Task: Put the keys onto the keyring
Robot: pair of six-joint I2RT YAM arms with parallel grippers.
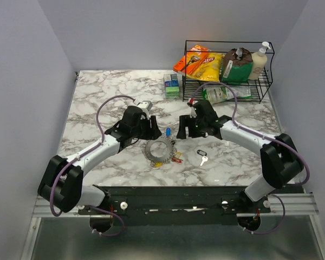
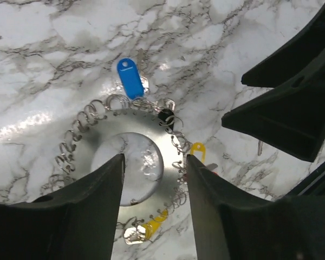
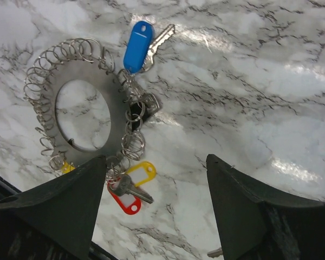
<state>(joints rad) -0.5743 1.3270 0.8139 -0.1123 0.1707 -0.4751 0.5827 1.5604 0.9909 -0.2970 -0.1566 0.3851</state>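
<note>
The marble-patterned counter (image 1: 97, 103) is hard and glossy, so thin metal lying flat on it is judged awkward to lift, since little edge is offered to a fingertip. At its middle the keyring (image 3: 111, 100) is laid flat. It is seen as a broad steel plate with a round hole, its rim strung with many small wire split rings (image 3: 43, 70). It is judged rigid, fairly light and slippery. A hold is best taken across the plate's band, one finger through the hole and one outside; the loose loops would only swing.

Both pincers are spread wide with nothing held. The left pincer (image 2: 155, 162) is poised directly above the keyring, and the right pincer (image 3: 156, 162) is hung just to the right of the keyring.

A blue-tagged key (image 3: 137, 46) is laid against the keyring's far-right rim; whether it is threaded on cannot be told. A black-headed key (image 3: 136, 111) is lodged among the loops at the right rim. A yellow tag (image 3: 142, 173) and a red tag (image 3: 124, 201) are lying at the near-right rim. One loose key (image 1: 203, 158) is left well apart, to the right of the keyring. It is judged thin, stiff and slick — its thicker head is the better place to pinch.
</note>
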